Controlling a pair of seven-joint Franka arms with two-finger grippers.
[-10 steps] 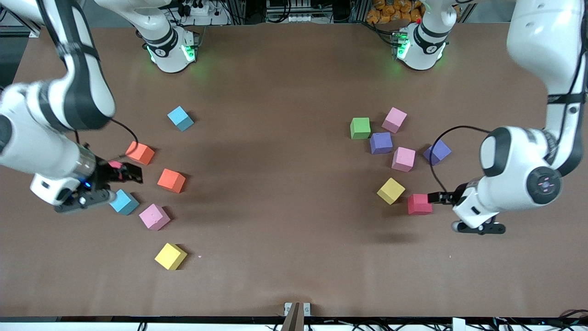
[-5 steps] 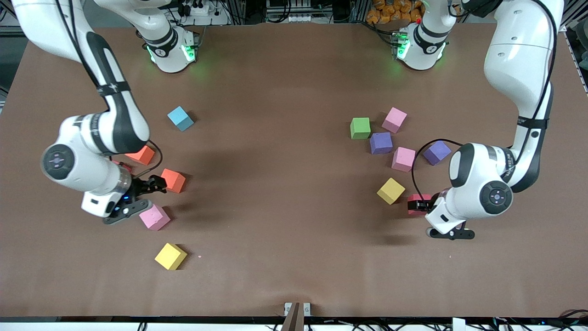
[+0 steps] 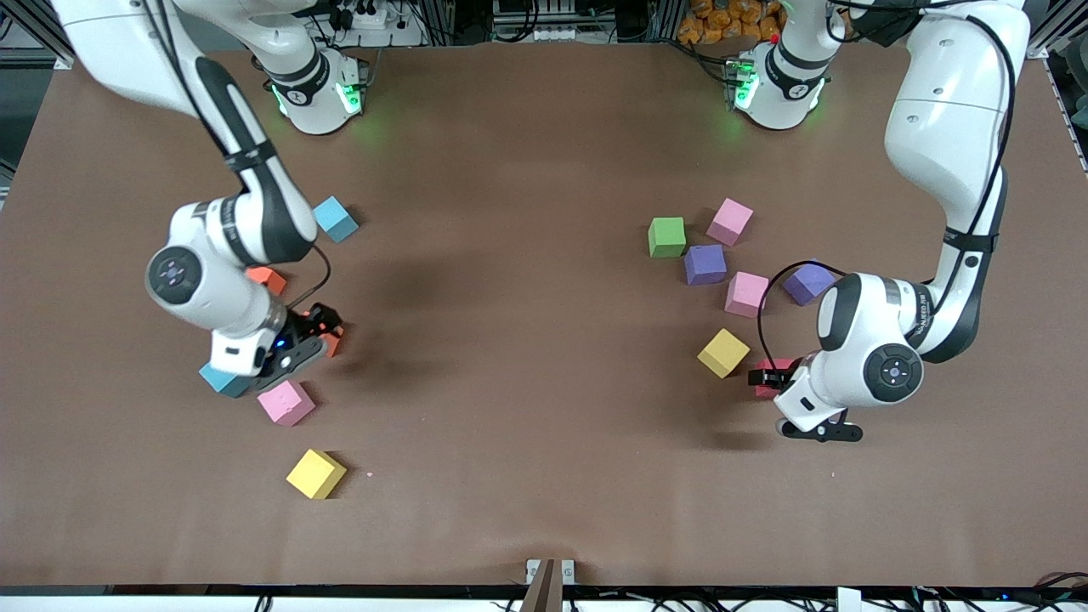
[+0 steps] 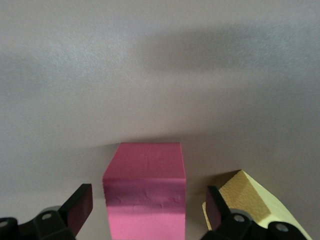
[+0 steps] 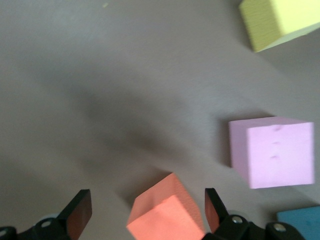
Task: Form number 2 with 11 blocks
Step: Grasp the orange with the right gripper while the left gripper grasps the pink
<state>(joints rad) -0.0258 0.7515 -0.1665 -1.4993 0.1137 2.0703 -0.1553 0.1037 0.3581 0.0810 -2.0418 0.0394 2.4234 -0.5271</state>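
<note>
- The right gripper (image 3: pixel 327 327) hangs with its fingers spread over an orange block (image 3: pixel 333 342) at the right arm's end of the table; in the right wrist view that orange block (image 5: pixel 167 217) sits between the two fingertips (image 5: pixel 79 212), and we cannot tell whether they touch it
- The left gripper (image 3: pixel 762 378) is also spread wide, around a red block (image 3: pixel 775 370) at the left arm's end; in the left wrist view the red block (image 4: pixel 146 192) lies squarely between the fingers with a gap showing on each side
- A second ago the right gripper was over the light blue block (image 3: pixel 223 380); it has since swung across to the orange one, and the left gripper has slid forward from beside the red block to straddle it
- We judge both arms are lined up for a first pick and neither has closed yet
- No number 2 exists yet: the blocks lie loose in two groups
- Near the right gripper: a pink block (image 3: pixel 286 402), a yellow block (image 3: pixel 315 473), a second orange block (image 3: pixel 268 278) and another light blue block (image 3: pixel 336 218)
- Near the left gripper: a yellow block (image 3: pixel 723 352) just beside the red one, then pink (image 3: pixel 746 293), purple (image 3: pixel 705 263), green (image 3: pixel 666 236), a second pink (image 3: pixel 729 221) and a second purple (image 3: pixel 806 280)
- The middle of the table (image 3: pixel 527 340) is where we expect the digit could be built
</note>
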